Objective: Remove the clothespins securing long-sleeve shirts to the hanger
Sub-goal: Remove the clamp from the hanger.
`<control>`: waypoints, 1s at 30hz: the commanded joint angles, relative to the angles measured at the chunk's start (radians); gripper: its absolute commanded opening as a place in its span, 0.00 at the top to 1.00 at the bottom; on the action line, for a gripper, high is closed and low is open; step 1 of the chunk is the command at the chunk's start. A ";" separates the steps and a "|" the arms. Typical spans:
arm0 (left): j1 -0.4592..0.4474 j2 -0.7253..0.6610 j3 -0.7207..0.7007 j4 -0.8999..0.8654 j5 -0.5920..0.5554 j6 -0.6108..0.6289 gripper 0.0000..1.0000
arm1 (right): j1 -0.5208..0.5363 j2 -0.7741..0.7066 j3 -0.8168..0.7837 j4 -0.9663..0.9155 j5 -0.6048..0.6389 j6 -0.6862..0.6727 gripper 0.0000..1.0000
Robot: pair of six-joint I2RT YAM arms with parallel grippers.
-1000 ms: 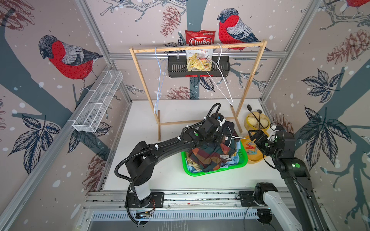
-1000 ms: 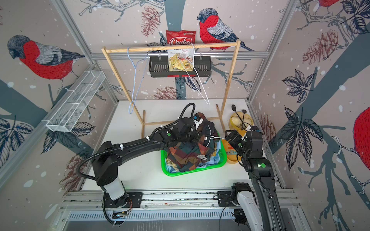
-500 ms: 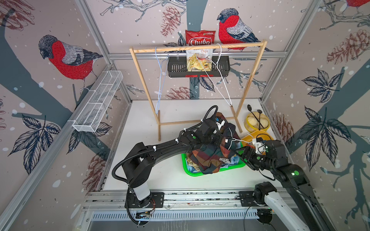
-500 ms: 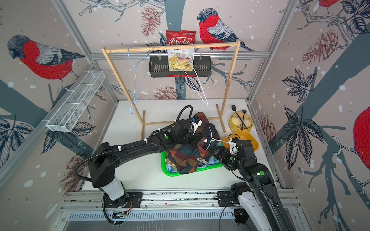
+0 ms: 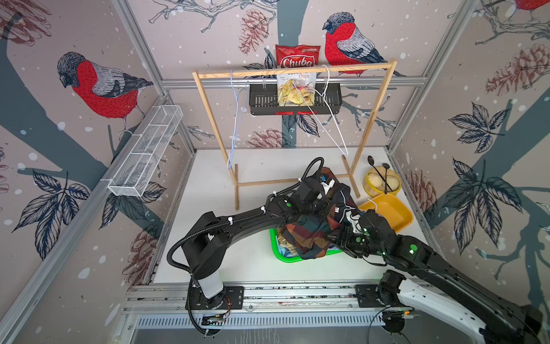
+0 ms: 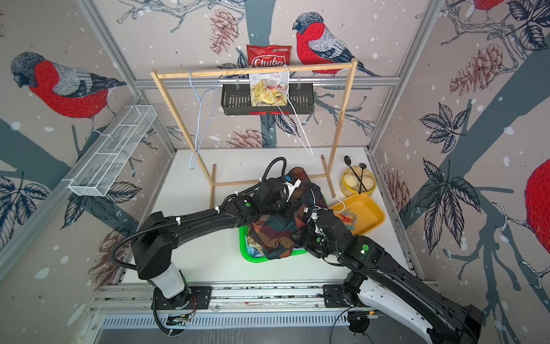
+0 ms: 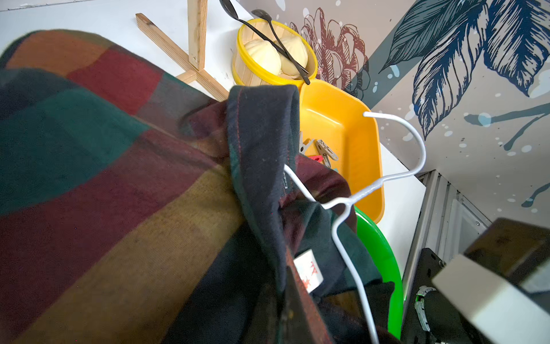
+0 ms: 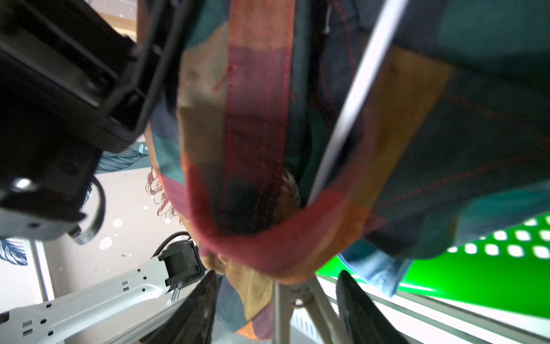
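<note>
1. Over the green basket (image 5: 277, 251), the checked shirt (image 5: 309, 235) hangs raised, its lower folds trailing down to the rim. A white wire hanger (image 7: 395, 178) sits in the collar, its hook out over the yellow tray (image 7: 342, 119).
2. At the collar end, the left gripper (image 5: 323, 206) is buried in fabric with its jaws together. The shirt hangs from it.
3. Under the shirt's bottom edge, the right gripper (image 8: 278, 286) has its fingers spread. A whitish-grey clothespin (image 8: 294, 306) stands between them, clipped to the cloth. Cannot tell whether the fingers touch it.
4. Loose clothespins (image 6: 348, 219), red, teal and grey, lie in the yellow tray.
5. Light blue fabric (image 8: 375, 268) shows beneath the checked shirt at the basket wall.
</note>
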 commanded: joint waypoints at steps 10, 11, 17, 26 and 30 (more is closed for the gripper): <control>0.001 -0.006 -0.013 0.034 0.005 -0.007 1.00 | 0.006 -0.054 -0.018 0.031 0.091 0.074 0.54; 0.000 -0.006 -0.013 0.033 0.004 -0.006 1.00 | 0.006 -0.054 -0.020 0.030 0.092 0.074 0.55; 0.000 -0.008 -0.017 0.034 0.002 -0.007 1.00 | 0.007 -0.057 -0.026 0.024 0.077 0.080 0.64; 0.000 -0.003 -0.017 0.028 -0.006 -0.003 1.00 | 0.015 -0.075 -0.020 -0.002 0.085 0.087 0.81; 0.001 -0.003 -0.017 0.023 -0.020 0.001 1.00 | 0.023 -0.075 -0.013 -0.024 0.088 0.084 0.84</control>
